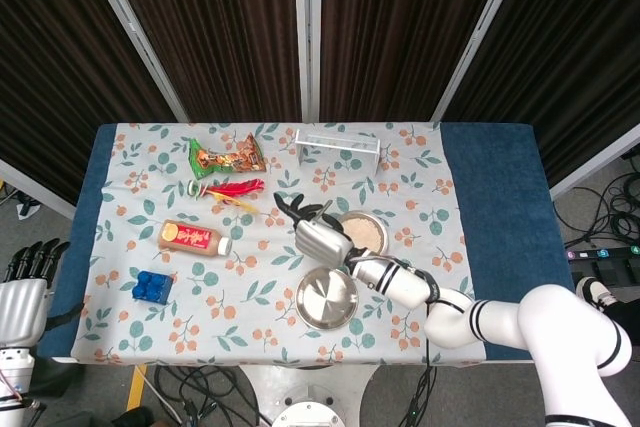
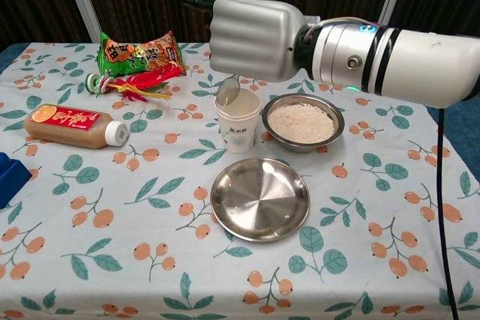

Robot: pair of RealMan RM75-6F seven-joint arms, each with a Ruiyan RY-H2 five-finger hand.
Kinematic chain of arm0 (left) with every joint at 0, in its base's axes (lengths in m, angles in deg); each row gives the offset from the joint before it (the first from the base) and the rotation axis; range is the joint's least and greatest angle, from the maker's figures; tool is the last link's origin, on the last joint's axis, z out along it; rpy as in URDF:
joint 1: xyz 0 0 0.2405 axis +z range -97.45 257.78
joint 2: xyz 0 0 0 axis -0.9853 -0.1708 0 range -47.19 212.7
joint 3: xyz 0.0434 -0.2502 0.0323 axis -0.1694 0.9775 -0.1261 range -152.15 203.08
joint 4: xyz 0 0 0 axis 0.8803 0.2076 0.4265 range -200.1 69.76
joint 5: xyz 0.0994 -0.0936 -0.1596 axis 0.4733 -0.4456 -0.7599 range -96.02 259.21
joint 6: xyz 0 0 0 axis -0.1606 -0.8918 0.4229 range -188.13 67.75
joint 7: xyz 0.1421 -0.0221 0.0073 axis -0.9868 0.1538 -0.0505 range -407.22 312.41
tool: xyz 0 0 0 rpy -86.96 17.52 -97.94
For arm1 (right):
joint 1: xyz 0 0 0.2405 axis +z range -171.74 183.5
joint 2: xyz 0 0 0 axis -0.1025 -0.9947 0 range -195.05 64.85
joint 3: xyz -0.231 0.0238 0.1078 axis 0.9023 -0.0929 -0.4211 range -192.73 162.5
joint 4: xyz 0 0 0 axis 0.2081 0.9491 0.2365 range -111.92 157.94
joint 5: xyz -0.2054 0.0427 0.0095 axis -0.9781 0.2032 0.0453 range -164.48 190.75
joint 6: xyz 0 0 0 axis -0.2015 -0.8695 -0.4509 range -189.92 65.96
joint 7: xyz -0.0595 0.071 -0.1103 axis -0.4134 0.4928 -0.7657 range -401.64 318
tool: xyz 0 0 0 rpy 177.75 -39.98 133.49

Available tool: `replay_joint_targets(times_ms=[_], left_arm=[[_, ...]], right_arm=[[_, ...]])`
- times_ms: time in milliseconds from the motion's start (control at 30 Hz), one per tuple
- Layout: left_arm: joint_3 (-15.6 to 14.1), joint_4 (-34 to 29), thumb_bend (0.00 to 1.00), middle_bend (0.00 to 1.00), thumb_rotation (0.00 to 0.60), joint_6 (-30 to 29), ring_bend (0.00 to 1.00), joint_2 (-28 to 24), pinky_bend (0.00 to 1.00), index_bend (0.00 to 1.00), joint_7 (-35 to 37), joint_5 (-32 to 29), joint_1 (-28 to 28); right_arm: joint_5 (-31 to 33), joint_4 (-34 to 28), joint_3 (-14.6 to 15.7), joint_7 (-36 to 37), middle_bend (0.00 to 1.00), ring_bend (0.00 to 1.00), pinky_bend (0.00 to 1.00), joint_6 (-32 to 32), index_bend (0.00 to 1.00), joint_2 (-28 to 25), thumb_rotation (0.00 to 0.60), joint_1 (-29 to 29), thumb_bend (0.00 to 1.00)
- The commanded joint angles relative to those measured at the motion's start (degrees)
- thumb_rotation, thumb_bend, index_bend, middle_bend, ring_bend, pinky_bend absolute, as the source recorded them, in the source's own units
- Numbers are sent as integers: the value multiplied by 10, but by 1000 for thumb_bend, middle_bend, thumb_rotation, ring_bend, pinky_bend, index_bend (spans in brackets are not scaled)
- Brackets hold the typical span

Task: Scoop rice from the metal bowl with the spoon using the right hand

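We saw a table with a leafy, flowery cloth point(image 2: 90, 260). On it sat a white paper cup point(image 2: 238, 126) and, in front of it, a shiny flat metal plate point(image 2: 260, 198). A brown bottle point(image 2: 71, 126) lay on its side. Behind it lay a snack bag point(image 2: 139, 52) and red feathers point(image 2: 146, 80). 1 blue block point(image 1: 152, 287) sat near the edge. A clear rack point(image 1: 337, 146) stood at the back.

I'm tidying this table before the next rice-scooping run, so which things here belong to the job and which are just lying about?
Belongs to the job:
right hand
spoon, held over the paper cup
metal bowl of rice

Lying about:
empty metal plate
snack bag
drink bottle
red feather toy
blue blocks
wire rack
left hand, off the table
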Motion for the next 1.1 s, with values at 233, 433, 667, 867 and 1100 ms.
replay_joint_targets(times_ms=[233,433,667,867,1100], left_arm=[[-2,0,39,209,600,-3,107,0,120,185,3,4,3],[-3,-2,40,209,600,-6,107,-2,119,185,3,8,4],[-3,-10,39,209,600,-10,107,-7,120,185,-6,16,3],[-4,-18,39,209,600,-10,107,-9,120,185,-13,18,3],[-6,-19,39,209,600,-9,107,-8,120,185,-13,18,5]], right_arm=[[12,-29,-33,12,564,323,0,-8,641,-13,600,-30,360],[29,-89,-56,89,564,322,0,-36,641,-46,600,-66,358],[75,-219,-61,230,564,313,0,-32,639,-102,600,-123,352],[37,-240,-33,311,563,281,0,-25,636,-98,600,-150,338],[-5,-173,-9,344,555,233,0,-26,620,-34,600,-178,327]])
